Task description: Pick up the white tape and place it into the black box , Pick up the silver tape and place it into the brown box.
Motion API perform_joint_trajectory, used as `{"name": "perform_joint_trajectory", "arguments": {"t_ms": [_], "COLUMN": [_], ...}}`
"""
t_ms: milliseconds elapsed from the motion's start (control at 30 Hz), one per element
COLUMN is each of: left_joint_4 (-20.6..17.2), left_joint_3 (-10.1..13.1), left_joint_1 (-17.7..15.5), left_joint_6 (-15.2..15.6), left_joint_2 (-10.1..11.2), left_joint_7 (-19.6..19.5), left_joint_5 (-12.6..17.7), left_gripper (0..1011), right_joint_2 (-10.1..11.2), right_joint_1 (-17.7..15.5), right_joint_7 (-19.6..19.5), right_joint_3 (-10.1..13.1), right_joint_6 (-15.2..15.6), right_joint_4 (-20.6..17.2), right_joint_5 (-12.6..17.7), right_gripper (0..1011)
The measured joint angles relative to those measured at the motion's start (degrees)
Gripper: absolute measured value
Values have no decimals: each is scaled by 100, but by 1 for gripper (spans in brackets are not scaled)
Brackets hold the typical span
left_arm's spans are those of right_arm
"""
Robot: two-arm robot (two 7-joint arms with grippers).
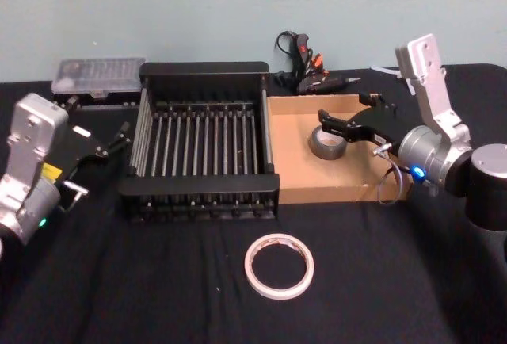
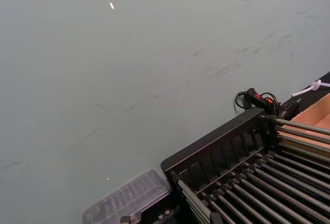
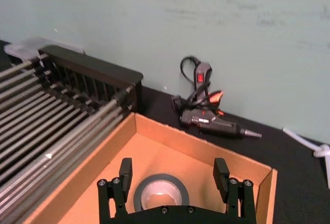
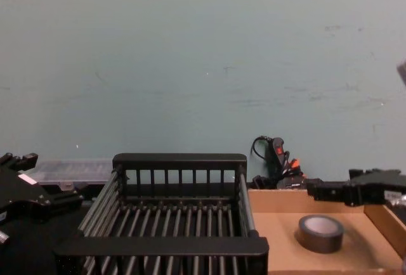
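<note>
The white tape [image 1: 279, 265] lies flat on the black tabletop, in front of the black box [image 1: 198, 198], whose slatted bottom holds nothing. The silver tape [image 1: 326, 144] [image 3: 161, 193] [image 4: 320, 233] lies flat on the floor of the brown box [image 1: 289, 154] [image 3: 175, 141] [image 4: 279, 224]. My right gripper [image 1: 345, 111] [image 3: 173, 171] [image 4: 334, 187] hovers open just above that roll, its fingers [image 3: 125, 170] apart on either side and not touching it. My left gripper [image 1: 109, 143] stays open to the left of the black box, holding nothing.
A glue gun [image 1: 305, 66] [image 3: 206, 115] with its cord lies behind the brown box by the wall. A clear plastic case [image 1: 99, 76] [image 2: 129, 198] sits behind the black box's left corner. A white cable [image 3: 309, 144] runs at the far right.
</note>
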Motion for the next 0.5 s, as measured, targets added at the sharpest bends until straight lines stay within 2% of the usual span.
{"name": "perform_joint_trajectory", "arguments": {"t_ms": [200, 400, 500], "left_joint_4": [0, 0, 0], "left_joint_3": [0, 0, 0], "left_joint_1": [0, 0, 0], "left_joint_6": [0, 0, 0], "left_joint_2": [0, 0, 0], "left_joint_7": [0, 0, 0], "left_joint_5": [0, 0, 0], "left_gripper": [1001, 1001, 1001], "right_joint_2": [149, 429, 533], "right_joint_1": [-242, -665, -819], "right_joint_7": [77, 197, 232], "right_joint_3": [73, 125, 130], "right_joint_6": [26, 123, 145], "right_joint_4": [-488, -1143, -1356], "right_joint_5": [123, 319, 377], "right_gripper": [1002, 1002, 1002]}}
